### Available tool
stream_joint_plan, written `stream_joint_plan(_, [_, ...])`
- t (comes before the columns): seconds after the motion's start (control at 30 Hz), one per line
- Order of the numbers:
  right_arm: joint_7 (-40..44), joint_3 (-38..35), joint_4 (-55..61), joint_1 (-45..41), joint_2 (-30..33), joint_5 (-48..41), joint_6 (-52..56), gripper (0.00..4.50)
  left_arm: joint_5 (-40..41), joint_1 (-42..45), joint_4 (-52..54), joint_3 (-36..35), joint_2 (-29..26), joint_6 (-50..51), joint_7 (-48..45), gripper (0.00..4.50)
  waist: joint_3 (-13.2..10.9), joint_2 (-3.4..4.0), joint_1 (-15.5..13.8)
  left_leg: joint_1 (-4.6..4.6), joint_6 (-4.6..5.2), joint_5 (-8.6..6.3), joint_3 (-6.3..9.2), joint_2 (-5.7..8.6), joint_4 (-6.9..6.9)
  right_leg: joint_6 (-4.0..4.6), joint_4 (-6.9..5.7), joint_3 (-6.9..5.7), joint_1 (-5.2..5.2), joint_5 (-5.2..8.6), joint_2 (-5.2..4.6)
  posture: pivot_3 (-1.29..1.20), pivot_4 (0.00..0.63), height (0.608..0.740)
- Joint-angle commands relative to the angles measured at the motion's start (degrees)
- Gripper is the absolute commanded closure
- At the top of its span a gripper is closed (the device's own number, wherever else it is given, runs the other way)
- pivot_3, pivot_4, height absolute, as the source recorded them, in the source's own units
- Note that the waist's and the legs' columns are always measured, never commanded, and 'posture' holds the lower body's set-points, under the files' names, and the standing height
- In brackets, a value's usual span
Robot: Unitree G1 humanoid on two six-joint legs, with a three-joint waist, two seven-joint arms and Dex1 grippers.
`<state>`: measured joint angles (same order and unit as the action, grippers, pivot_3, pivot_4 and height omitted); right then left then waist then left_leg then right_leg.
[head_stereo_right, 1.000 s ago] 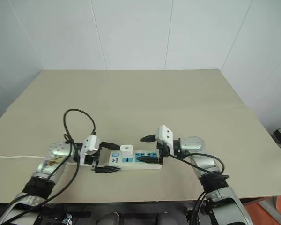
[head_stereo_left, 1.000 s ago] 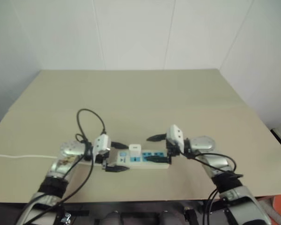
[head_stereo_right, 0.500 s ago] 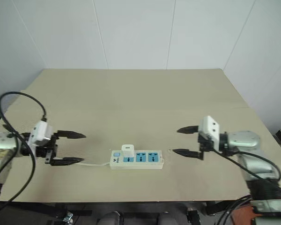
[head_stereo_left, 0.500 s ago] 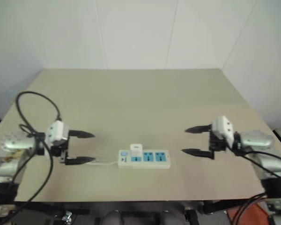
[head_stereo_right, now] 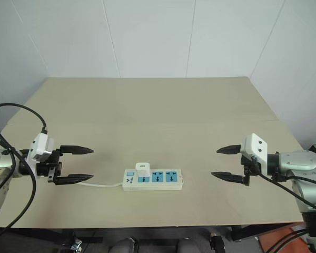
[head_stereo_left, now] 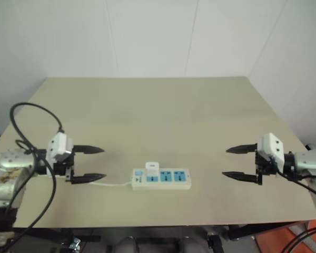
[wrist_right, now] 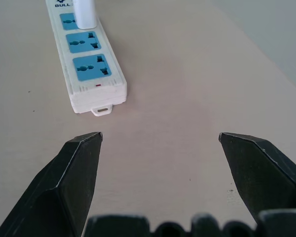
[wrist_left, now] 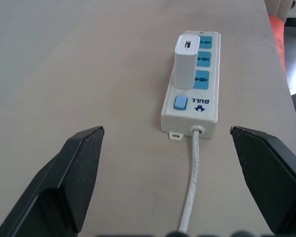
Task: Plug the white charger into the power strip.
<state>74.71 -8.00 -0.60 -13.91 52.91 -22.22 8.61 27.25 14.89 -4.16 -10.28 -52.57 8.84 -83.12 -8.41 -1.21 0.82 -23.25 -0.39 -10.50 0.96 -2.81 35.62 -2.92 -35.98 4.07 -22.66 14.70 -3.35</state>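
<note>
- The left hand (head_stereo_left: 88, 164) hovered at the lower left of the left eye view with its two black fingers spread wide and nothing between them, pointing toward the middle of the table (head_stereo_left: 158, 105).
- The right hand (head_stereo_left: 241, 163) hovered at the lower right of that view, likewise spread wide and empty, aimed back toward the middle.
- Both hands sat well apart from the strip, one on each side, a placing that reads as letting go with the plugging step done.
- The power strip (head_stereo_left: 171, 179) lay flat in the lower centre of the view, between the two hands and touched by neither.
- The white charger (wrist_left: 184, 66) stood upright in the blue socket nearest the strip's switch (wrist_left: 180, 102), at the cord end, with no prongs showing below it, so it seemed fully seated.
- The other two sockets were bare, as the right wrist view showed.
- The thin white cord (wrist_left: 192, 187) ran from the strip's end toward the left hand, passing between its open fingers in the left wrist view, lying slack on the table.
- Judging from this, the task looked complete, with nothing left to hold.
</note>
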Motion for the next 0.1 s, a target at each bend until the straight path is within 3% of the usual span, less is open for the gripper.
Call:
stream_joint_plan(0.03, [-0.55,-2.94,2.45,0.39,1.47,-1.58,0.9,0.0,1.21,0.95,1.41,-1.18,-0.56,0.25,0.16,0.03,0.0,0.0,0.0,0.0,0.0,0.0,0.0,0.0,0.0,0.0,0.0,0.0,0.0,0.0,0.0,0.0,0.15,0.74])
stream_joint_plan(0.1, [-0.75,-3.12,2.74,0.37,1.65,-1.85,1.29,0.0,1.22,1.09,1.55,-1.02,-0.41,0.37,0.25,0.03,0.0,0.0,0.0,0.01,0.0,0.0,0.0,0.0,0.0,0.0,0.0,0.0,0.0,0.0,0.0,0.0,0.15,0.74])
